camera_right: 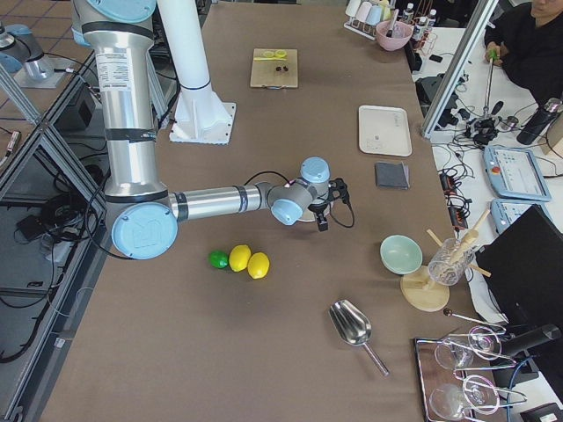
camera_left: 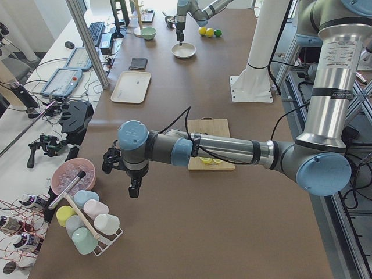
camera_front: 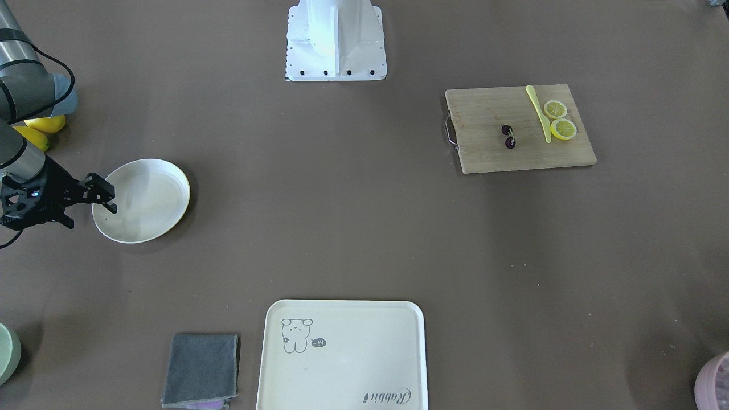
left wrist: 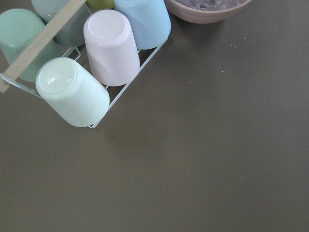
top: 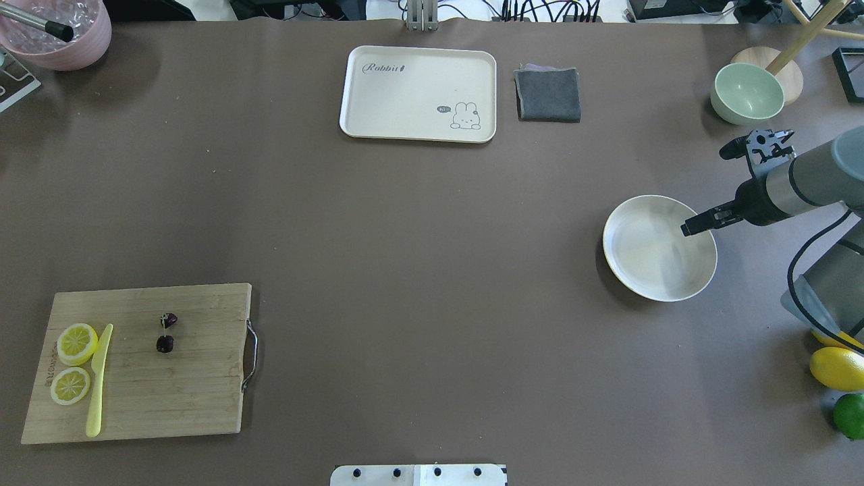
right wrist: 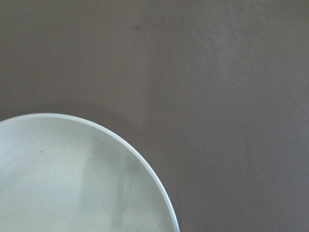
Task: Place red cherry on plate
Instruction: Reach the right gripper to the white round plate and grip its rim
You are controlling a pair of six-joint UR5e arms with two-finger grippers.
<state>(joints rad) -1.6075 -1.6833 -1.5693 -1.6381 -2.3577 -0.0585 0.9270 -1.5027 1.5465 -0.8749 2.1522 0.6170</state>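
Observation:
The red cherry (top: 166, 332), two tiny dark maroon fruits on one stem, lies on the wooden cutting board (top: 169, 398) at the near left; it also shows in the front-facing view (camera_front: 508, 136). The plate (top: 648, 253), round and cream-white, sits far off at the right (camera_front: 148, 199) and holds nothing. My right gripper (top: 705, 191) hangs open at the plate's outer rim, one finger over the rim, nothing between the fingers (camera_front: 91, 216). My left gripper (camera_left: 135, 189) shows only in the left side view, near a cup rack, and it hangs empty, but I cannot tell whether it is open or closed.
On the board lie two lemon slices (top: 76, 343) and a yellow knife (top: 98, 385). A rabbit tray (top: 418, 94) and grey cloth (top: 548, 94) sit at the far edge. A green bowl (top: 748, 93), lemons and a lime (top: 843, 408) flank the right arm. A cup rack (left wrist: 91, 63) lies below the left wrist.

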